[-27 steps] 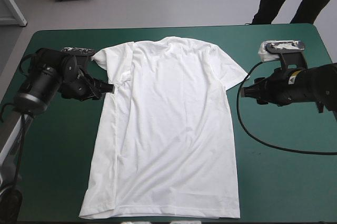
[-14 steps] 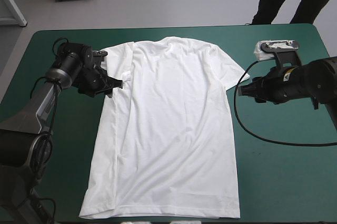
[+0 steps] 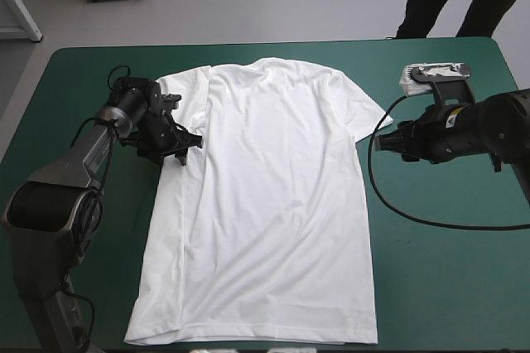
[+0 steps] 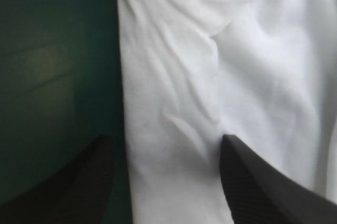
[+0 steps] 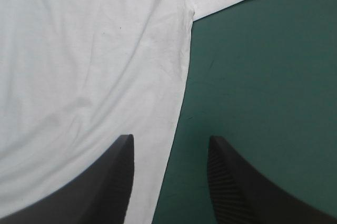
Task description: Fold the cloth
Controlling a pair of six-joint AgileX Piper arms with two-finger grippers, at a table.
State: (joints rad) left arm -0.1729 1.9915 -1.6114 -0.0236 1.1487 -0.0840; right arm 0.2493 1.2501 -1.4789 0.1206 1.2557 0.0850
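Lying flat on the teal-green worktop [image 3: 439,287], the white short-sleeved T-shirt [image 3: 273,204] runs collar-far to hem-near. Left tool [image 3: 189,142], open and empty, straddles its side edge below the sleeve; right tool [image 3: 379,144], likewise open, faces the opposite edge, just beside it.

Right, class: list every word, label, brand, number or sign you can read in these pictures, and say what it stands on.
No text can be read in any view.
The T-shirt: plain white, no print or label showing.
The teal-green cover: no markings.
A small yellow sticker on the right arm: too small to read.
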